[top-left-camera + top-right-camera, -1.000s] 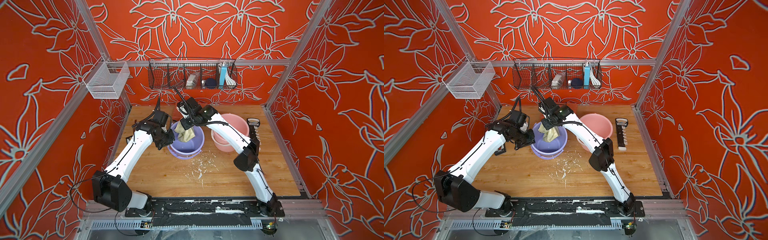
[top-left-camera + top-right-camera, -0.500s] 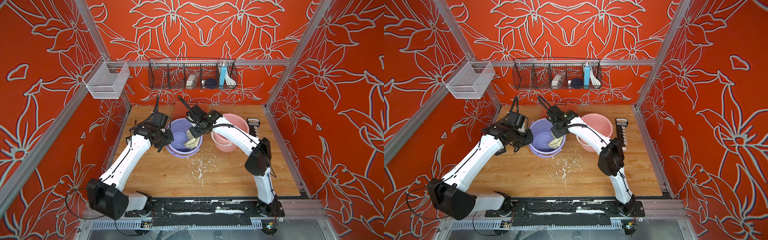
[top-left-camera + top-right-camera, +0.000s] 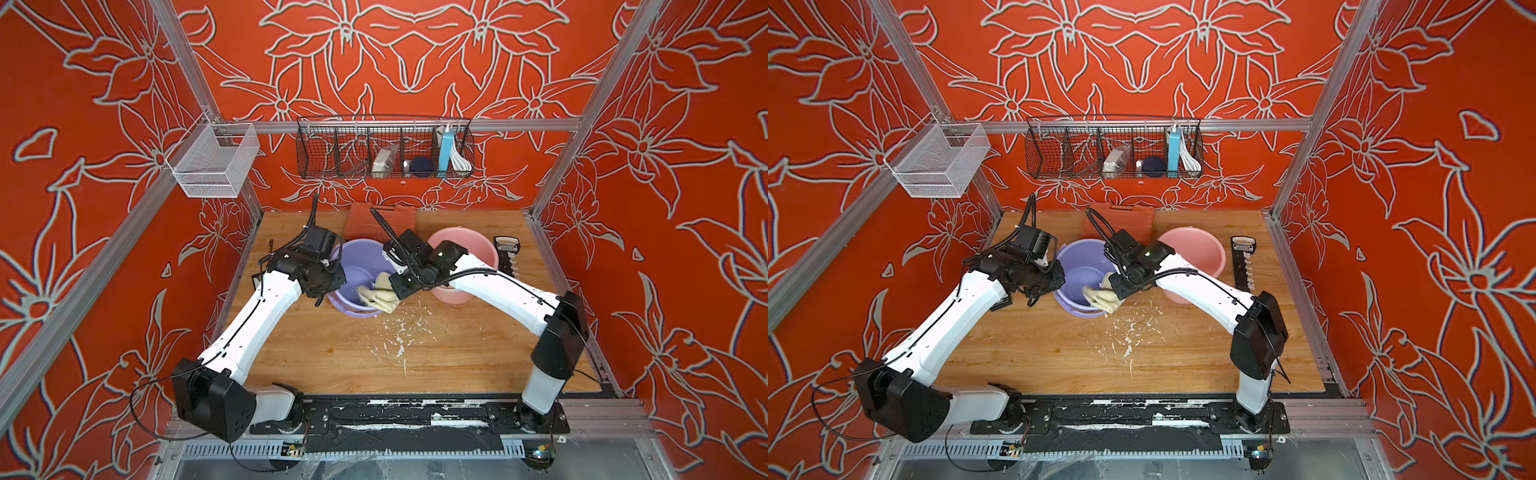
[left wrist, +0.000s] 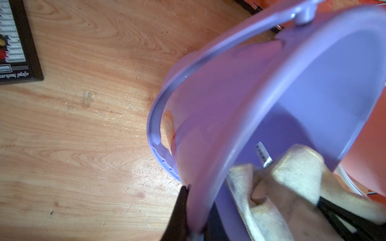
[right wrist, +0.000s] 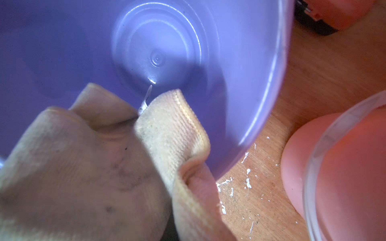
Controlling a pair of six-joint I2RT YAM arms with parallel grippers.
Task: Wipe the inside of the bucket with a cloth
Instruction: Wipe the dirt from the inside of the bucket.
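The cloth (image 3: 380,296) is lying over the purple bucket's (image 3: 358,266) near rim, the right hand (image 3: 400,286) pinching it tight. The left hand (image 4: 195,221) is clamping the bucket wall. Wiping is proceeding; next probably calls for sweeping deeper inside.

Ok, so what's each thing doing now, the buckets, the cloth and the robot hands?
purple bucket: pinched at its rim.
cloth: bunched, partly inside the purple bucket, partly over its rim.
pink bucket: upright, nothing seen inside.
left gripper: shut on the purple bucket.
right gripper: shut on the cloth.
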